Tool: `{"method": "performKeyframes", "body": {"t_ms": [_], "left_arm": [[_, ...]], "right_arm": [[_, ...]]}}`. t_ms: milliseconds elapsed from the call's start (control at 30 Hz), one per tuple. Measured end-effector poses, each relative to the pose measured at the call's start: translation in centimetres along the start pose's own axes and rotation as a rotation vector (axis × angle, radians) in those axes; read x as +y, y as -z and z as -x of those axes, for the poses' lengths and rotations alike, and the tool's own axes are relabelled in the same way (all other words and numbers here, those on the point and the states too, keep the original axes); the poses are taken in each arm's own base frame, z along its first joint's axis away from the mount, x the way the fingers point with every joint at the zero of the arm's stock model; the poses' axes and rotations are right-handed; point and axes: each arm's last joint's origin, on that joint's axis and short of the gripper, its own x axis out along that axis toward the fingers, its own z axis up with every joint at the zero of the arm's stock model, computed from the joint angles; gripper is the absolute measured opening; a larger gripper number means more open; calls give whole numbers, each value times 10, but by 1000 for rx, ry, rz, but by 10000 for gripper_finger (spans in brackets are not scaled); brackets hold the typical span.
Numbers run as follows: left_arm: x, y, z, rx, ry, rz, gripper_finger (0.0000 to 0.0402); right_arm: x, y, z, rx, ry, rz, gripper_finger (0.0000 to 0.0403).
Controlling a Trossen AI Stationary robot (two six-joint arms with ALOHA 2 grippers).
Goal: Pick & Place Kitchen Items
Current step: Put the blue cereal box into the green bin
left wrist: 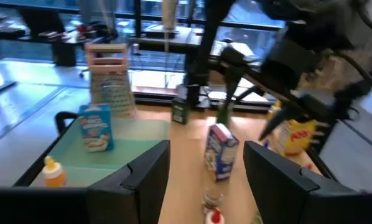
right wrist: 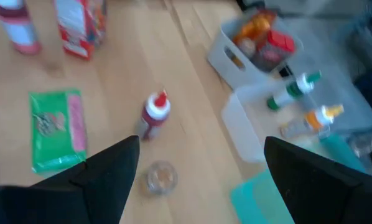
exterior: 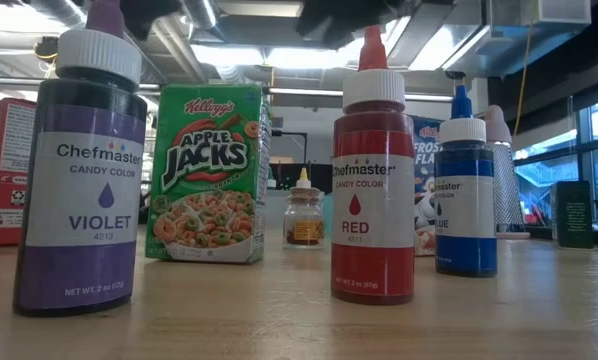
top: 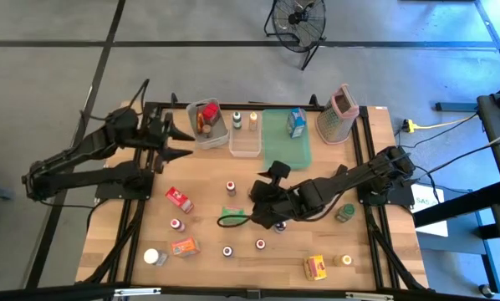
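On a pale wooden table (top: 208, 259) over grey concrete floor, with a black fan (top: 298, 18) beyond the far edge.
Two clear bins (top: 244, 144), one green tray (top: 285, 146) holding one blue box (top: 296, 123), one pink-topped grater (top: 339, 113); kitchen items (top: 180, 200) scattered across the boards. Right gripper (right wrist: 195, 168) spread wide above the middle, holding nothing; left gripper (left wrist: 204, 177) likewise parted and empty at the left edge.

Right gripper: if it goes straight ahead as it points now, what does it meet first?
Probably the small clear jar, just ahead of the open right gripper; the red-capped bottle stands beyond it. Depth is unclear.
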Motion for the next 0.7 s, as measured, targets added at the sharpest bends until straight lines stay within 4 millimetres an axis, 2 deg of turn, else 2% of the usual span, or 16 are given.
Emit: {"method": "performKeyframes", "body": {"t_ms": [233,433,700], "left_arm": [[-12,5,11,29,58,4,198],[-19,10,10,81,128,5,197],[-30,8,7,67,231,16,195]], "right_arm": [[10,-16,3,-119,-130,20,348],[16,-25,5,-179,-280,8,348],[21,-41,13,-289,-461,-34,348]]}}
